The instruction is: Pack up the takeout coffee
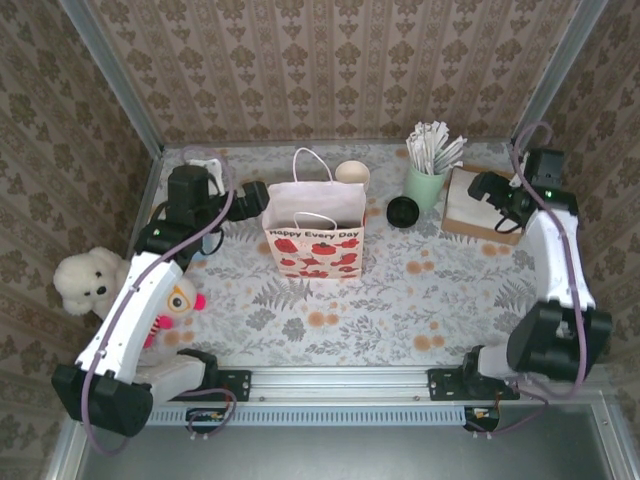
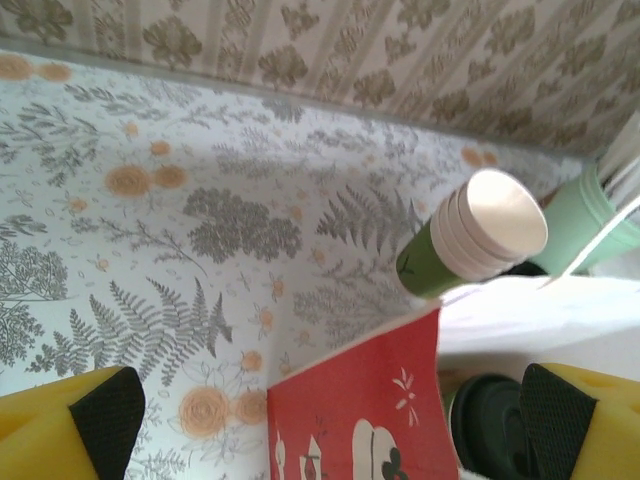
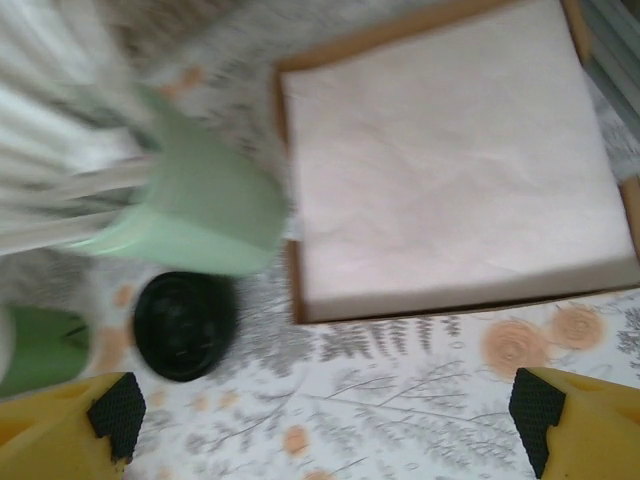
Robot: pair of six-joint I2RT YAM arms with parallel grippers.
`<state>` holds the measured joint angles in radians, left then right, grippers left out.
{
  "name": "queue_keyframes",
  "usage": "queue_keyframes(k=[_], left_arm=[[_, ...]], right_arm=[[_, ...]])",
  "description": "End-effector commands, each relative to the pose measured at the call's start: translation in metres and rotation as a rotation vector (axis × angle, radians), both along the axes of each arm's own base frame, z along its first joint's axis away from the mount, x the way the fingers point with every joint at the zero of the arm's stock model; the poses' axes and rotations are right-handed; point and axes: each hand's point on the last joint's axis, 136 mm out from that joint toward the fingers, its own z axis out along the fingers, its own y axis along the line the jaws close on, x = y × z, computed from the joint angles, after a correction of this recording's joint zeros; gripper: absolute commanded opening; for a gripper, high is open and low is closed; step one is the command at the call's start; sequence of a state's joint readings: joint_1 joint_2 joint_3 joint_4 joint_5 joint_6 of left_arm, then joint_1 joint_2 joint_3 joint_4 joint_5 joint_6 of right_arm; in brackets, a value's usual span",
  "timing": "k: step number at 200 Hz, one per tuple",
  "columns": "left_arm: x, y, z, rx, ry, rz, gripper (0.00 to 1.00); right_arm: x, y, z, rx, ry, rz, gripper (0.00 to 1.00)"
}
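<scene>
Both stand spread and empty: the left gripper (image 2: 330, 425) beside the paper bag (image 1: 313, 232), the right gripper (image 3: 325, 425) over the napkins (image 3: 450, 150). The coffee (image 1: 403, 211) stands inside the bag.

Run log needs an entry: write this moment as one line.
takeout coffee: inside bag | left fingers: open at bag | right fingers: open by napkins
</scene>
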<state>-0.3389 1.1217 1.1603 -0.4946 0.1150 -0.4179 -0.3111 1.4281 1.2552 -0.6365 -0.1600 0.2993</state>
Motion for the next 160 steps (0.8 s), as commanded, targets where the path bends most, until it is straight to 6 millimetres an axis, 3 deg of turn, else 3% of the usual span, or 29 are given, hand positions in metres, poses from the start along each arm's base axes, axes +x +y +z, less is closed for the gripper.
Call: queue_keyframes(k=[1, 29, 57, 123, 160], left_arm=[[-0.010, -0.008, -0.004, 0.101, 0.035, -0.063, 1.00], [-0.002, 0.010, -0.003, 0.104, -0.019, 0.057, 1.00], [0.001, 0.027, -0.007, 0.110, -0.009, 0.163, 1.00], [0.000, 0.021, -0.003, 0.082, -0.018, 0.135, 1.00], [0.001, 0.019, -0.006, 0.075, -0.013, 0.131, 1.00]], right_arm=[[0.022, -0.012, -0.028, -0.023, 0.096, 0.055, 0.94], [0.051, -0.024, -0.067, -0.026, 0.199, 0.086, 0.93], [0.070, -0.024, -0.094, -0.031, 0.255, 0.129, 0.92], [0.088, -0.014, -0.136, -0.102, 0.381, 0.156, 0.82], [0.085, -0.018, -0.154, -0.114, 0.449, 0.119, 0.68]])
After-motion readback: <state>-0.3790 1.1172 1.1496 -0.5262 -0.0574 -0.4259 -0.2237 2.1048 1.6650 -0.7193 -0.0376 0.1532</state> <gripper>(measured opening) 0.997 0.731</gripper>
